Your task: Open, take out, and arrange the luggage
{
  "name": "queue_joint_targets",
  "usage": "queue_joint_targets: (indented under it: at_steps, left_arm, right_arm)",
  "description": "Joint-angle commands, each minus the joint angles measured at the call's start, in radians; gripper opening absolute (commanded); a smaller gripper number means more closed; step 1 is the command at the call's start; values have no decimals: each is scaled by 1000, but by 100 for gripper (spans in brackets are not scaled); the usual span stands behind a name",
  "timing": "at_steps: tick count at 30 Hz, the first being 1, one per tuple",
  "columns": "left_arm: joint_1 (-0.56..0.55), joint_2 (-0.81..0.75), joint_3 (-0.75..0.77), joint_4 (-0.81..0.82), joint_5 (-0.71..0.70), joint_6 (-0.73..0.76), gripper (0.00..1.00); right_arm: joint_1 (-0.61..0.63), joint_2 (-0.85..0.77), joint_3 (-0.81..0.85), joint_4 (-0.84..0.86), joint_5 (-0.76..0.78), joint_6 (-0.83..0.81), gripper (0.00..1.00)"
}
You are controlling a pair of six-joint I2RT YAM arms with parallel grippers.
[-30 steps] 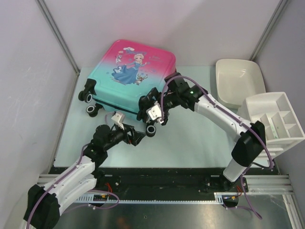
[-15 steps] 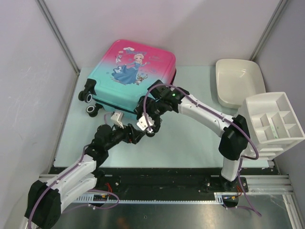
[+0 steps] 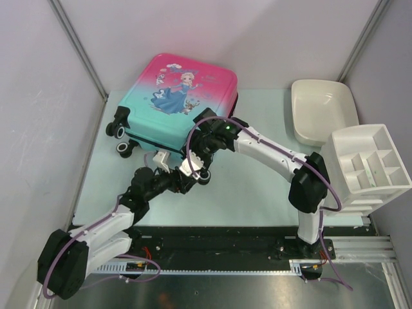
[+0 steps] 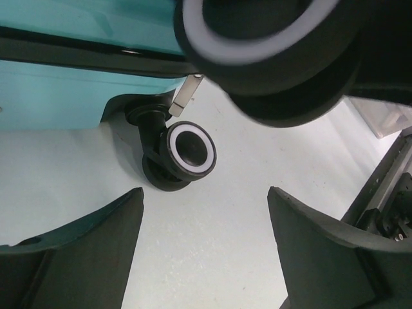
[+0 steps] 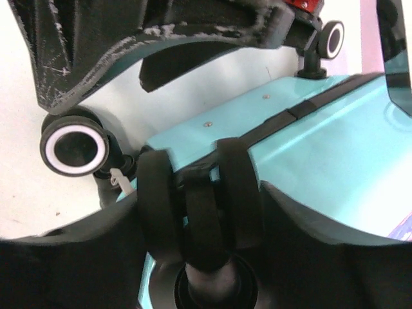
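Lying flat on the pale green table (image 3: 257, 187), printed face up, the luggage (image 3: 180, 90) sits just beyond both sets of jaws. Its long axis runs from near to far, skewed a little to the right. The teal end with the wheels points back at the jaws. The pink end points away from them, toward the back wall.

The left gripper (image 4: 205, 199) sits low over the table at the wheel end. Its jaws are wide apart, with only bare table between them. A little ahead of them, roughly on the line between them, stands a corner wheel (image 4: 188, 152), black with a white ring. A metal zipper pull (image 4: 183, 96) hangs from the case's black zipper trim (image 4: 77, 55) just above that wheel. A second wheel, large and blurred, fills the upper right of this wrist view, above the right-hand finger.

The right gripper (image 5: 199, 193) comes at the same corner from the other side, just beside the left gripper. Its jaws are spread and flank a twin wheel (image 5: 193, 219), one finger close against each side. I cannot tell whether they press on it. Teal shell lies directly past the jaws.

Well off to the right of both grippers are a white tub (image 3: 322, 109) and a white organiser (image 3: 373, 161).
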Motion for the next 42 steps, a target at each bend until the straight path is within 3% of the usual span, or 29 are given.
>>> queue_joint_targets:
  at_steps: [1,2,4,5,7,16,25,29,33,37,42]
  left_arm:
    - [5,41,-2,128,18,28,83]
    - [2,48,-7,137,10,38,84]
    - [-11,51,-13,168,-30,86,82]
    - [-12,55,-19,182,-39,100,81]
    - [-15,58,-25,220,-41,134,76]
    - [-47,150,-19,328,-83,234,65]
    - [-28,98,-24,302,-177,211,63]
    - [-28,201,21,321,-188,229,64]
    - [15,281,45,357,-190,226,58]
    - [106,166,-14,351,-50,225,55]
    - [98,110,-37,312,-91,254,55]
  right_arm:
    - [-8,14,84,11,56,-41,59]
    - [-13,19,89,23,58,-10,44]
    - [-14,22,107,61,43,37,30]
    - [-16,23,116,67,26,62,14]
    - [-16,28,127,87,12,120,1]
    - [-33,81,141,227,-11,280,0]
    - [-70,253,363,339,29,453,0]
    - [-70,273,380,414,33,559,0]
    - [-64,264,359,436,33,604,0]
    - [-73,238,317,445,33,608,0]
    - [-82,230,305,443,26,622,0]
